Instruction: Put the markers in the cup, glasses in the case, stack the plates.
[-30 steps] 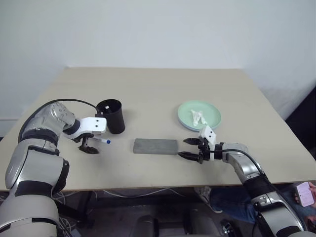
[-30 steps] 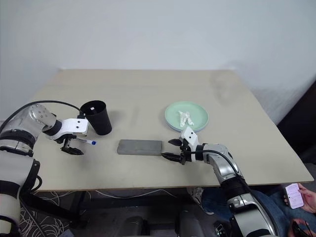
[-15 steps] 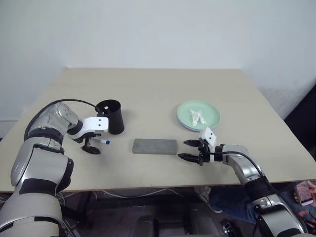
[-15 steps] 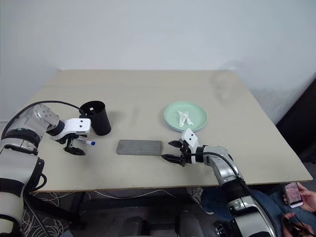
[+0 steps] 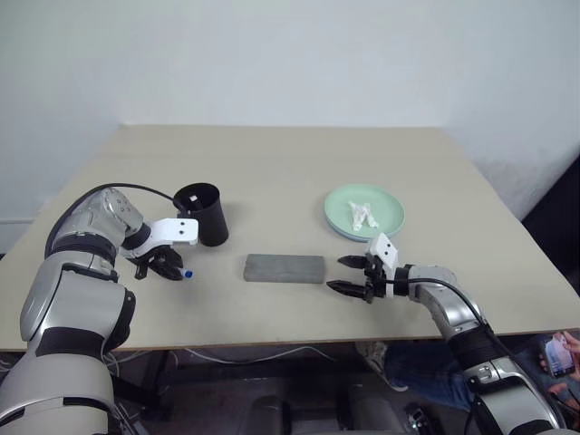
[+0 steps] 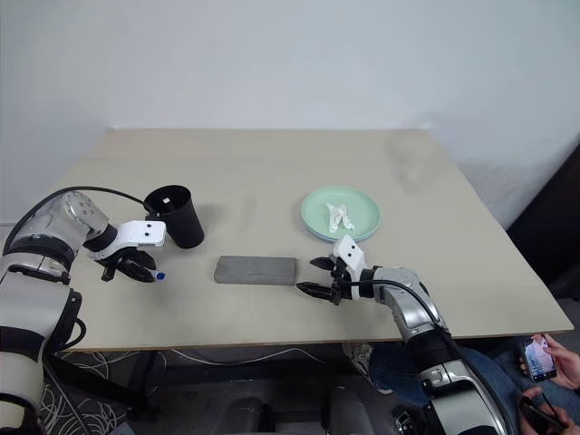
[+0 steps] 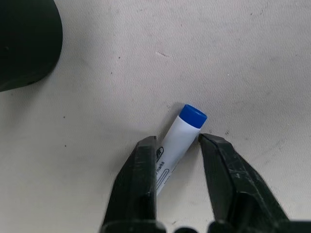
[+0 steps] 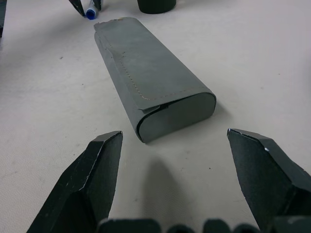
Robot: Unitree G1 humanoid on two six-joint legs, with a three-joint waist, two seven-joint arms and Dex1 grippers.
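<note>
Near the table's (image 5: 272, 163) left edge, left gripper (image 7: 177, 148) closes around the blue-capped white marker (image 7: 179, 138), not yet gripped; black tapered cup (image 5: 203, 214) awaits; right gripper (image 8: 175, 160) gapes before the closed grey felt case (image 8: 150, 80).

The two head views looked forward and down from above the near edge of the tabletop (image 5: 290, 163), taking in its whole surface up to the white wall; they shared almost the same scene, the right eye's picture set slightly to one side. The left wrist camera looked almost straight down, very close to the tabletop, along its two fingers (image 7: 141, 184) at the blue-capped marker (image 7: 181, 136) with the cup (image 7: 24, 41) at the picture's corner. The right wrist camera looked low and nearly level across the tabletop along the case (image 8: 150, 82), and at its far end caught the same marker and cup.
</note>
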